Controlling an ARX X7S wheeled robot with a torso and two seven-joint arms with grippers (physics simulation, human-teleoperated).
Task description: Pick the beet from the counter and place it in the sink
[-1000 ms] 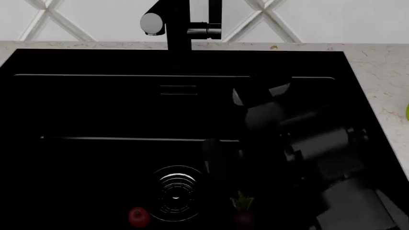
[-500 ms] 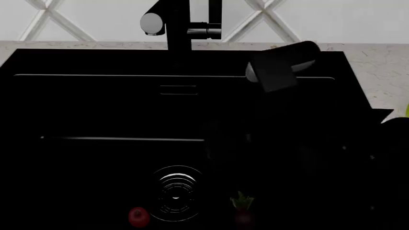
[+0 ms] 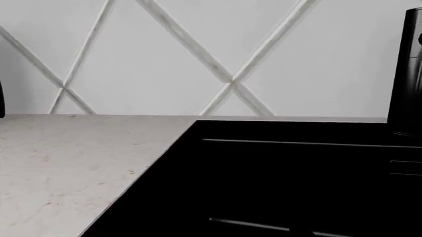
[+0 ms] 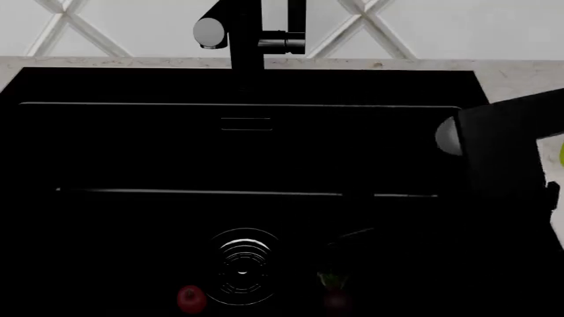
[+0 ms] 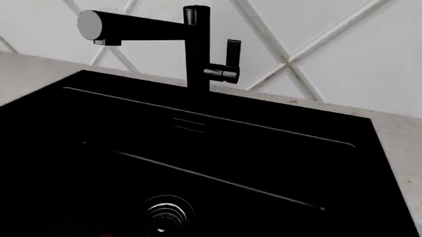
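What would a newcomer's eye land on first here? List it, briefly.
The big matte black sink fills the head view, its ringed metal drain shining near the front. Beside the drain lie the beet with green leaves and a small red round thing. The black faucet stands against the white diamond-tiled wall.

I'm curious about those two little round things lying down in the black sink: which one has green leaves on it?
The beet, the darker one on the right of the drain. The brighter red ball left of the drain has no leaves.
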